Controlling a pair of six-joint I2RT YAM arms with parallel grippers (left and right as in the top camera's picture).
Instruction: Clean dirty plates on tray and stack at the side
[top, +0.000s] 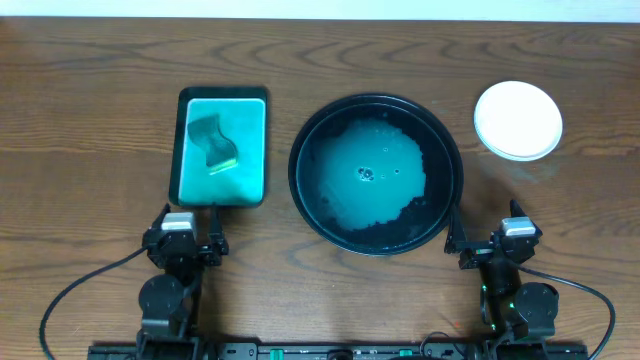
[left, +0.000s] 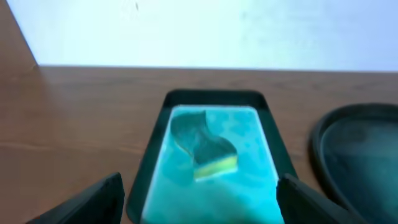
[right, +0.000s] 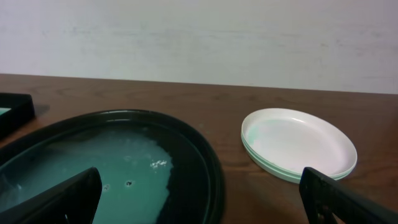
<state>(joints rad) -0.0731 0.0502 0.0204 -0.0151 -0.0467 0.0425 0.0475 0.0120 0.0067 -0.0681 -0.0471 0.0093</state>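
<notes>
The round black tray (top: 446, 215) sits mid-table with a pool of teal liquid in it and no plates on it; its rim also shows in the right wrist view (right: 208, 171) and at the right of the left wrist view (left: 323, 140). The white plates (top: 517, 120) lie stacked on the table to the tray's far right, also seen in the right wrist view (right: 298, 143). My left gripper (top: 183, 243) is open and empty near the front edge, below the teal dish; its fingers frame the left wrist view (left: 199, 202). My right gripper (top: 495, 245) is open and empty, front right of the tray (right: 205, 199).
A rectangular teal dish (top: 250, 150) with a dark rim stands left of the tray and holds a green and yellow sponge (top: 214, 142); both show in the left wrist view, dish (left: 155, 143), sponge (left: 205, 146). A pale wall stands behind the table.
</notes>
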